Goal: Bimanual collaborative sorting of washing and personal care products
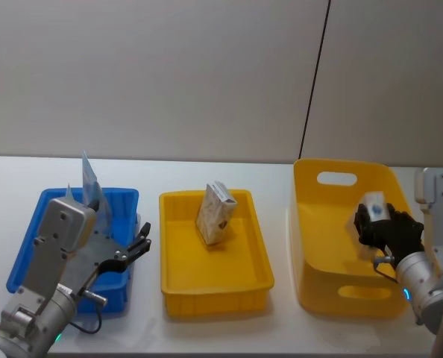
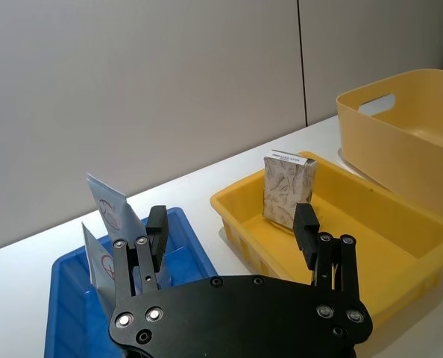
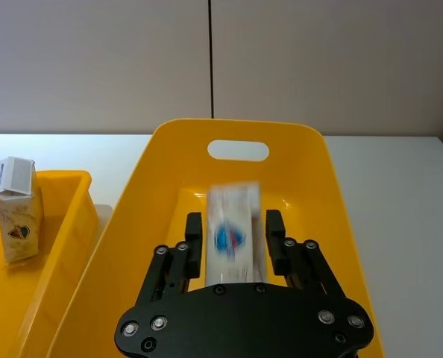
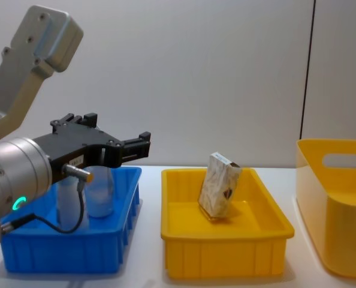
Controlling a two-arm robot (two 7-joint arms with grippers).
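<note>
Over the near half of the blue bin (image 1: 27, 253) (image 2: 184, 239) (image 4: 58, 258), at the surface's (image 1: 281, 328) left end, the left claw (image 1: 143, 237) (image 2: 229, 216) (image 4: 143, 146) hangs with its fingers apart and nothing between them, its tips level with the bin's right wall. At the right end, the right claw (image 1: 382, 220) (image 3: 234, 220) is opening and has let go of a tube (image 1: 374, 203) (image 3: 233, 194), a finger on each side. The tube is dropping upright into the tub (image 1: 341, 298) (image 2: 400, 104) (image 3: 132, 224) (image 4: 340, 240), with the round logo showing in the right wrist view; that view blurs the tube, so I cannot tell more of its print. Between bin and tub sits the tray (image 1: 214, 287) (image 2: 400, 246) (image 3: 72, 224) (image 4: 226, 252), all three in a row along the surface and each just apart from the next. In the tray's far half a carton (image 1: 215, 214) (image 2: 286, 190) (image 3: 18, 209) (image 4: 219, 192) stands on end, tilted, near the middle of its width. Farther back, two more tubes (image 1: 91, 183) (image 2: 113, 216) (image 4: 100, 192) stand upright around the middle of the blue bin's width, their crimped ends rising above its rim.
</note>
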